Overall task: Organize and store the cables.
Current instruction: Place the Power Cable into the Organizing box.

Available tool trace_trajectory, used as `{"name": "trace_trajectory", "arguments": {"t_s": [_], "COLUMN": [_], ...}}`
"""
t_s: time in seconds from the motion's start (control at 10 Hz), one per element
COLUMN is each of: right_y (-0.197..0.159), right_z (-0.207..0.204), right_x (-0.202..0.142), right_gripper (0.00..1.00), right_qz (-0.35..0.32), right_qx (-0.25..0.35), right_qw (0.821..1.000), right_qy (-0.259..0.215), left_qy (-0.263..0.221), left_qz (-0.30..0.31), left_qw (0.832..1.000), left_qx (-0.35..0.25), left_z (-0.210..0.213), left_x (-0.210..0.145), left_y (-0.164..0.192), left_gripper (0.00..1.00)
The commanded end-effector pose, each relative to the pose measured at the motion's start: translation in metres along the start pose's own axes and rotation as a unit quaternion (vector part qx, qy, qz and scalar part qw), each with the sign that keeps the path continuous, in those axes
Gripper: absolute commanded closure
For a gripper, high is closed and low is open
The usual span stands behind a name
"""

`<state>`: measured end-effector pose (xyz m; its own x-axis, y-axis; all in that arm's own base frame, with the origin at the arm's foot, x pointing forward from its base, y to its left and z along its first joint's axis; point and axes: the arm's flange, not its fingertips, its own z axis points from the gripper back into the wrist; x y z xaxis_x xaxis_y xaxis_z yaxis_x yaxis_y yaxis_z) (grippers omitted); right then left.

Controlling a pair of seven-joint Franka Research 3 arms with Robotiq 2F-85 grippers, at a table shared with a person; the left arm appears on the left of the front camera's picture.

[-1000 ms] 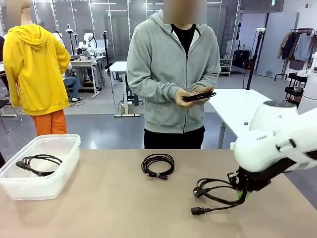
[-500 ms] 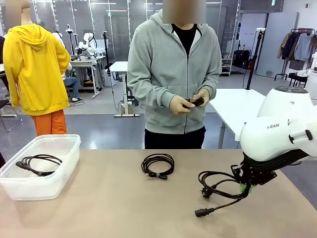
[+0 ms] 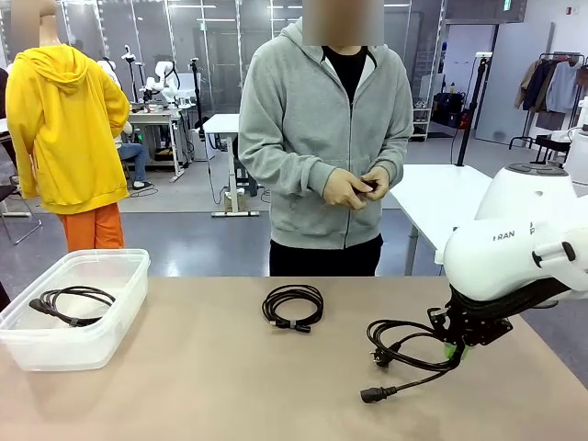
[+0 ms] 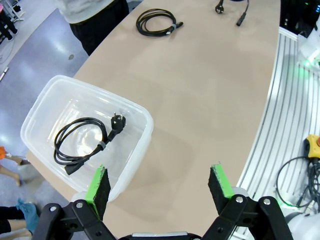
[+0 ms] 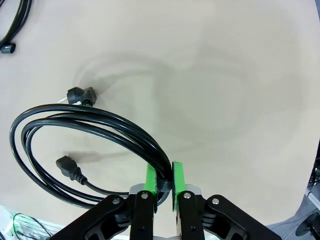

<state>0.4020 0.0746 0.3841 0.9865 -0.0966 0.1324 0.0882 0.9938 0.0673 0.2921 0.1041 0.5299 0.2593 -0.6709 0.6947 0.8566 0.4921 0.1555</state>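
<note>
My right gripper (image 3: 451,350) (image 5: 164,181) is shut on a coiled black cable (image 3: 404,344) (image 5: 85,130), held just above the table at the right, its two plugs dangling. A second coiled cable (image 3: 293,306) (image 4: 158,22) lies on the table's middle. A third cable (image 3: 71,304) (image 4: 85,140) rests inside the clear plastic bin (image 3: 127,285) (image 4: 137,145) at the left. My left gripper (image 4: 162,187) hangs open high above the bin's near edge with nothing between its fingers. The person (image 3: 326,138) at the far side holds a small dark thing in both hands.
A bystander in yellow (image 3: 64,129) stands at the far left behind the table. White tables and other equipment fill the room behind. Bare tabletop (image 3: 202,377) stretches between the bin and the cables. A slatted rail (image 4: 285,115) borders the table's near side.
My right gripper has lifted the cable and drawn it slightly right, then steadied. The person brought both hands together in front of the chest.
</note>
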Motion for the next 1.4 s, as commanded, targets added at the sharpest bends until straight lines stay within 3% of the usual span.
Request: {"name": "trace_trajectory", "arguments": {"t_s": [0.0,0.3,0.5,0.9,1.1,1.3], "right_y": [0.016,0.111,0.167,0.267,0.295,0.298], "right_z": [-0.002,-0.007,-0.005,-0.026,-0.042,-0.059], "right_x": [0.003,0.014,0.014,0.012,0.013,0.005], "right_gripper": [0.84,0.84,0.84,0.84,0.84,0.84], "right_qz": [0.013,0.065,0.071,0.067,0.055,0.054], "right_qx": [-0.023,-0.032,-0.036,-0.029,-0.027,-0.019], "right_qw": [1.000,0.997,0.997,0.996,0.997,0.997], "right_qy": [0.014,0.029,0.022,0.054,0.036,0.048], "left_qy": [0.000,0.000,0.000,0.000,0.000,0.000], "left_qz": [0.007,0.007,0.007,0.007,0.007,0.007], "left_qw": [1.000,1.000,1.000,1.000,1.000,1.000], "left_qx": [0.000,0.000,0.000,0.000,0.000,0.000], "left_z": [0.000,0.000,0.000,0.000,0.000,0.000], "left_x": [0.000,0.000,0.000,0.000,0.000,0.000], "left_y": [-0.001,-0.001,-0.001,-0.001,-0.001,-0.001], "left_gripper": [0.00,0.00,0.00,0.00,0.00,0.00]}}
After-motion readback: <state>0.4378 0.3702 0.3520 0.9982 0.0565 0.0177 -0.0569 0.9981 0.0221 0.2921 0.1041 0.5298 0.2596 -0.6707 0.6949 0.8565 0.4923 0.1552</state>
